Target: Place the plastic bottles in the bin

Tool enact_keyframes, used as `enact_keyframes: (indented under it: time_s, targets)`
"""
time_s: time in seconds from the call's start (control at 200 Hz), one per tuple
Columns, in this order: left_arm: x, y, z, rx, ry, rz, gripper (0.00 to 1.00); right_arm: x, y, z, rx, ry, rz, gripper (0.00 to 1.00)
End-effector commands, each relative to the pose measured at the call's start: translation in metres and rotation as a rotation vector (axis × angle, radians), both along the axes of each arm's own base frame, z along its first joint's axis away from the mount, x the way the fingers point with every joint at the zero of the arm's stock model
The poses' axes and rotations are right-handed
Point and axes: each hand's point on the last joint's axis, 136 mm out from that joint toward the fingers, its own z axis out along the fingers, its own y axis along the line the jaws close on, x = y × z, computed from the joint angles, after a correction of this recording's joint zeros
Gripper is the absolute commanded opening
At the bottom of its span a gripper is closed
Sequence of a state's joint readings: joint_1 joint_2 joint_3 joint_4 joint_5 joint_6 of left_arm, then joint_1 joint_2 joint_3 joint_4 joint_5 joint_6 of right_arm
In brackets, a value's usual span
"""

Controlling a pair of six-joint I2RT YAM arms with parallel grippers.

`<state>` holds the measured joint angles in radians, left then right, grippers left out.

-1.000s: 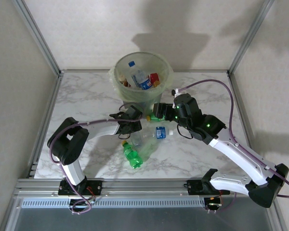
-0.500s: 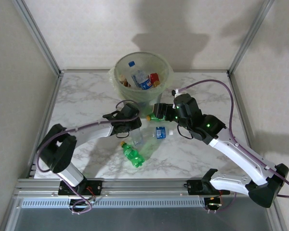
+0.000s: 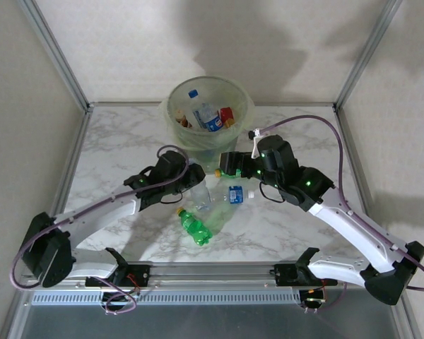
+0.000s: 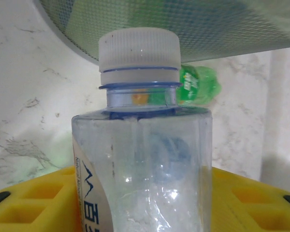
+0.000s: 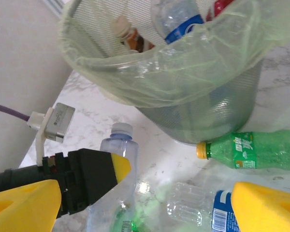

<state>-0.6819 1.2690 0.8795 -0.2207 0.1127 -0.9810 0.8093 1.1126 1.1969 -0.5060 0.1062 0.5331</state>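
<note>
1. While the left gripper (image 3: 192, 187) pinches the clear bottle (image 3: 201, 200) at 6 o'clock of the bin (image 3: 175, 106), the top view has the right gripper (image 3: 226, 164) over a green bottle (image 3: 219, 171). Since a second ago the left elbow has swung out toward 8 o'clock.
2. Left wrist: the yellow pads (image 4: 34, 198) clamp the clear bottle (image 4: 140, 159), its long axis vertical and its cap at 12 o'clock.
3. Right wrist: the right gripper (image 5: 145, 193) is spread wide, gripping nothing. The green bottle (image 5: 261, 150) lies along 3–9 at the bin's foot, cap at 9 o'clock.
</note>
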Motion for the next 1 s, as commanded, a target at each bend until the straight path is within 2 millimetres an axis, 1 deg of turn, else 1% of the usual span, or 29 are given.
enact_keyframes:
  time_s: [0.0, 0.065, 0.125, 0.22, 0.28, 0.391, 0.511, 0.601, 0.726, 0.836, 0.991]
  targets:
    - [-0.005, 0.004, 0.031, -0.098, -0.051, 0.033, 0.54, -0.006, 0.006, 0.02, 0.016, -0.029, 0.068, 0.92]
    - [-0.004, 0.011, 0.044, -0.149, -0.078, 0.064, 0.54, -0.006, 0.007, 0.018, -0.001, -0.018, 0.074, 0.93]
    - [-0.003, 0.019, 0.055, -0.204, -0.099, 0.097, 0.54, -0.009, 0.012, 0.018, 0.012, -0.012, 0.104, 0.94]
    - [-0.001, 0.029, 0.069, -0.291, -0.131, 0.132, 0.54, -0.018, 0.027, 0.02, 0.067, 0.004, 0.188, 0.96]
    - [-0.001, 0.034, 0.079, -0.345, -0.153, 0.147, 0.54, -0.026, 0.039, 0.017, 0.111, 0.025, 0.255, 0.98]
    - [0.0, 0.04, 0.085, -0.397, -0.169, 0.163, 0.54, -0.035, 0.057, 0.011, 0.169, 0.077, 0.346, 0.99]
    - [-0.001, 0.04, 0.088, -0.407, -0.17, 0.155, 0.54, -0.044, 0.073, 0.012, 0.248, 0.102, 0.425, 0.99]
    - [-0.001, 0.039, 0.092, -0.417, -0.178, 0.142, 0.53, -0.044, 0.08, 0.008, 0.253, 0.119, 0.432, 0.99]
    - [-0.002, 0.041, 0.103, -0.443, -0.206, 0.14, 0.53, -0.047, 0.088, -0.001, 0.241, 0.145, 0.447, 0.99]
    - [-0.004, 0.043, 0.113, -0.472, -0.223, 0.147, 0.53, -0.052, 0.095, -0.002, 0.254, 0.164, 0.477, 0.99]
    - [-0.005, 0.041, 0.12, -0.501, -0.232, 0.142, 0.53, -0.057, 0.107, -0.006, 0.243, 0.17, 0.493, 0.98]
